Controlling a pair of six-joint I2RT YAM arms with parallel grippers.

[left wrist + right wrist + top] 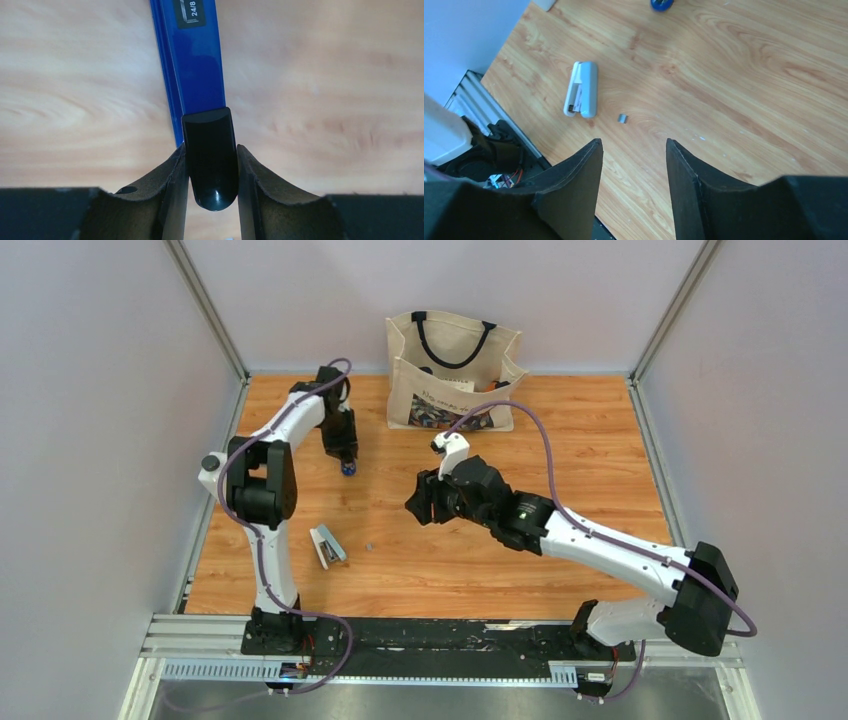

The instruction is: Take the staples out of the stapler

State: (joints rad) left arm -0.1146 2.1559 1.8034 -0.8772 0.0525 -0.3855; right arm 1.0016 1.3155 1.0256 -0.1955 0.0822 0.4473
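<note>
The left gripper clamped the black end of the stapler between its fingers, a hold likely best kept square, while the right gripper hovered, jaws apart.

The bench is a light wood-grain top, walled in on the left, right and far sides. At the middle of its far edge stands a cream canvas tote bag with black handles and a patterned front pocket. Toward the near-left corner lies a small pale grey stapler-like tool. Just to its right, apart from it, sits a tiny grey strip of staples. Nearer the far-left corner a blue stapler is held in the left gripper; whether its lower tip touches the wood I cannot tell.
</note>
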